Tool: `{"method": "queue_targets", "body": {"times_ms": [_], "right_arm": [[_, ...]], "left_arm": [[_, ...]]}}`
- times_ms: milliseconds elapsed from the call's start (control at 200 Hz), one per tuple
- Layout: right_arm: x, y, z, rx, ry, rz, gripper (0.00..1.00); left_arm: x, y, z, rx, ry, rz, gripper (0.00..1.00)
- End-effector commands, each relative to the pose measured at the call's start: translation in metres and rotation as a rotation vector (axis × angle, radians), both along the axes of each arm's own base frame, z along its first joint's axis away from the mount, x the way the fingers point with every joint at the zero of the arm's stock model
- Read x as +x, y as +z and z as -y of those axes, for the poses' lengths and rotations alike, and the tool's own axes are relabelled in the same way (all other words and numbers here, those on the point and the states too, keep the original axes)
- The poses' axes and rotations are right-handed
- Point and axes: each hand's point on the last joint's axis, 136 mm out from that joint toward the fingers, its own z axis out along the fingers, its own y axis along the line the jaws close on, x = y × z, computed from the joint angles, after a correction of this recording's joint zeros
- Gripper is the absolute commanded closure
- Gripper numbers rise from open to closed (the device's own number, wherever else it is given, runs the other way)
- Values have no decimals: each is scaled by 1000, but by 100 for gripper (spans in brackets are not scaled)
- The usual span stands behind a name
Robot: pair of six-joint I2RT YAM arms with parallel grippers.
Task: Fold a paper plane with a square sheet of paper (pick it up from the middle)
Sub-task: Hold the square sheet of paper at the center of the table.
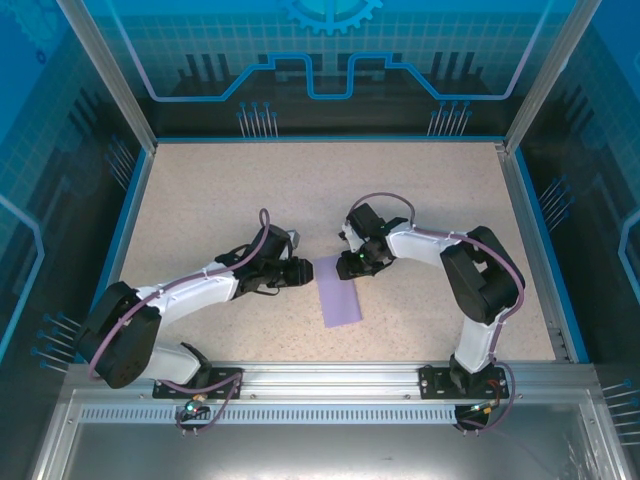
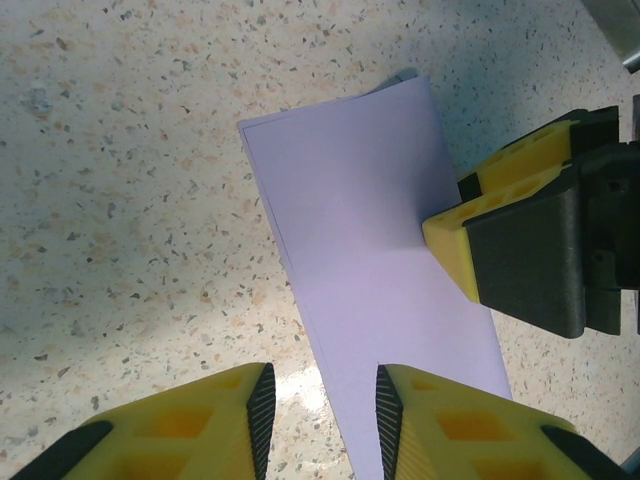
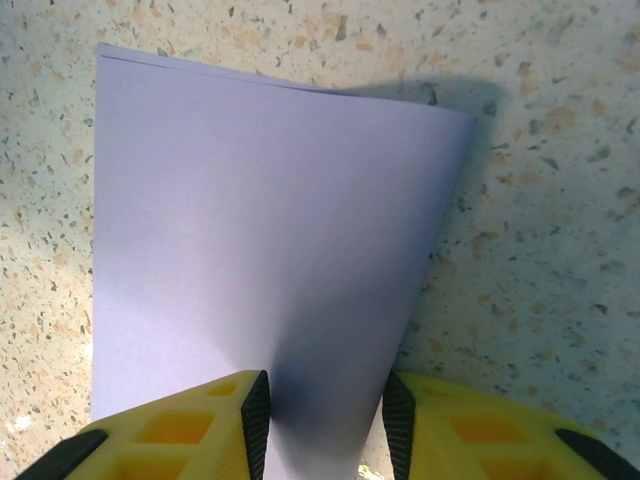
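1. Paper: the square sheet of paper (image 1: 340, 295) lies doubled over into a long narrow strip near the middle of the bench (image 1: 220, 190), a little toward its near edge. Its long sides run from far to near at a slight slant.
2. In the right wrist view the sheet (image 3: 250, 220) shows two layers along its far edge. Its right side curves up in a soft, unpressed fold that casts a shadow on the speckled top.
3. Both faces in view are plain pale lilac (image 2: 370, 260).
4. The left gripper (image 1: 300, 272) sits at the far left end of the strip. In its own camera (image 2: 320, 400) its yellow fingers stand a narrow way apart, with the near end of the paper running into the gap between them, not pinched.
5. The right gripper (image 1: 352, 265) sits at the far right end, just across from the left one. Its fingers (image 3: 325, 410) are likewise narrowly apart, straddling the raised paper without clamping it.
6. One right finger (image 2: 500, 250) touches the strip's right edge.
7. The blue back wall (image 1: 330, 60) carries a gear outline and circuit-style lines.
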Motion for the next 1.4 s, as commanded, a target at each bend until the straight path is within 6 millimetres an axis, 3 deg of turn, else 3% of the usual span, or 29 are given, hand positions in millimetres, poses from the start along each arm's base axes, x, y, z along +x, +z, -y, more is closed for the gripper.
{"method": "queue_targets", "body": {"times_ms": [0, 750, 1160, 1395], "right_arm": [[-5, -5, -9, -7, 12, -13, 62], [-5, -9, -12, -44, 0, -3, 59], [-6, -11, -12, -57, -6, -7, 60], [-7, -12, -10, -64, -13, -11, 60]], "left_arm": [[-2, -3, -5, -4, 30, -18, 65], [-3, -7, -3, -16, 23, -28, 64], [-1, -8, 8, -59, 13, -47, 64], [-3, -17, 23, -88, 3, -79, 64]]}}
